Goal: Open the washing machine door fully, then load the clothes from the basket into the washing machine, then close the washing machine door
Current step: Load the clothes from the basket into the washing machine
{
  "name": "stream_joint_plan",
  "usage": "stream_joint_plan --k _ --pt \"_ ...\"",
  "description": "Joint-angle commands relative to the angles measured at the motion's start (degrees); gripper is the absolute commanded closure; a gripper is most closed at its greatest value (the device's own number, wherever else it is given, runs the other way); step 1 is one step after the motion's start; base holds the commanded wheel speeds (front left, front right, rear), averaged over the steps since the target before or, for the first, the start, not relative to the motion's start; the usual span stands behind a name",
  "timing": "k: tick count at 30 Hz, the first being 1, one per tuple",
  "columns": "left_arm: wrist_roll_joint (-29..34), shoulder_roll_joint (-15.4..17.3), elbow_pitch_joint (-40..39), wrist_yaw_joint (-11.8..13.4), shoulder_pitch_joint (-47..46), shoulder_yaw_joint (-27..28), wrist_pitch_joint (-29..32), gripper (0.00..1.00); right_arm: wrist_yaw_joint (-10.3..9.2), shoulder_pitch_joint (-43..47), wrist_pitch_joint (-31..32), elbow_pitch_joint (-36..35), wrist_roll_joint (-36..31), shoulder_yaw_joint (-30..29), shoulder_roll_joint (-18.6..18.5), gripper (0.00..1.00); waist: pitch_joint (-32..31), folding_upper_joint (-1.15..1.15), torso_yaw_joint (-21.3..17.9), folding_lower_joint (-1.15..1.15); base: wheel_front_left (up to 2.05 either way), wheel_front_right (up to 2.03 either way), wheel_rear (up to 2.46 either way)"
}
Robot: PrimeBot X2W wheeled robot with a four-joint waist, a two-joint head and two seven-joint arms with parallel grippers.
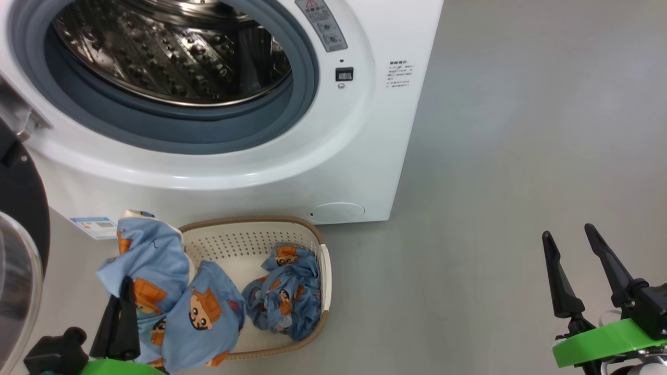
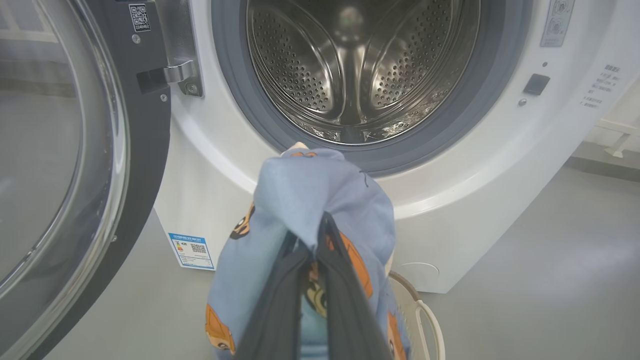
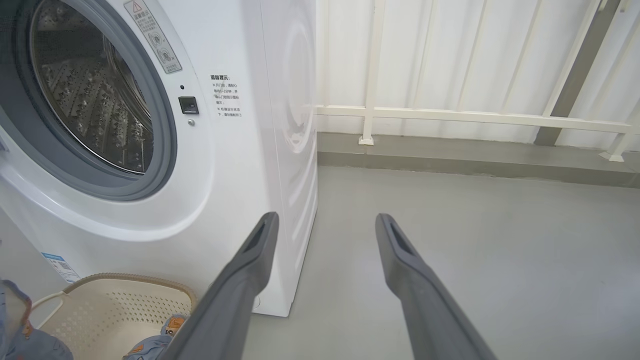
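Observation:
The washing machine (image 1: pixel 359 130) stands with its steel drum (image 2: pixel 360 65) exposed. The washing machine door (image 2: pixel 75 150) is swung wide to the left, and its black rim (image 1: pixel 21 203) shows at the left edge of the head view. My left gripper (image 1: pixel 125 285) is shut on a light-blue garment (image 1: pixel 156 260), one of the clothes, held up over the left end of the basket (image 1: pixel 250 234). That garment (image 2: pixel 320 190) hangs below the drum opening. Another garment (image 1: pixel 284 291) lies bunched in the basket's right half. My right gripper (image 1: pixel 568 232) is open and holds nothing, over bare floor to the right.
Grey floor (image 1: pixel 521 130) stretches to the right of the machine. A white railing and panelled wall (image 3: pixel 450 115) stand behind it. The basket (image 3: pixel 115 310) sits against the machine's front. A blue label sticker (image 2: pixel 192 250) is low on the front panel.

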Motion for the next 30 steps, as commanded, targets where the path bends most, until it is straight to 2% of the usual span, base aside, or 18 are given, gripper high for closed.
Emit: stream_joint_plan --k 1,13,23,30 --pt "0.81 0.71 -1.63 -0.09 -1.70 2.33 -0.60 1.00 0.07 -0.57 -0.28 -1.65 0.41 1.23 -0.35 0.00 0.87 0.00 -0.26 0.00 0.00 0.00 0.00" --pt "0.95 2.22 -1.31 -0.09 -9.98 1.82 -0.60 1.00 0.07 -3.14 -0.28 -2.12 0.22 1.37 0.82 0.00 5.79 0.00 -1.23 0.00 0.00 0.00 0.00" --pt "1.65 4.92 -0.88 -0.09 -25.50 1.29 -0.60 1.00 0.07 -7.23 -0.28 -2.51 -0.04 1.57 1.99 0.00 12.65 0.00 -2.36 0.00 0.00 0.00 0.00" --pt "2.05 7.51 4.73 -0.09 -36.64 0.45 -0.60 1.00 0.07 -9.78 -0.28 -2.47 -0.17 2.27 3.02 0.00 15.90 0.00 -4.41 0.00 0.00 0.00 0.00"
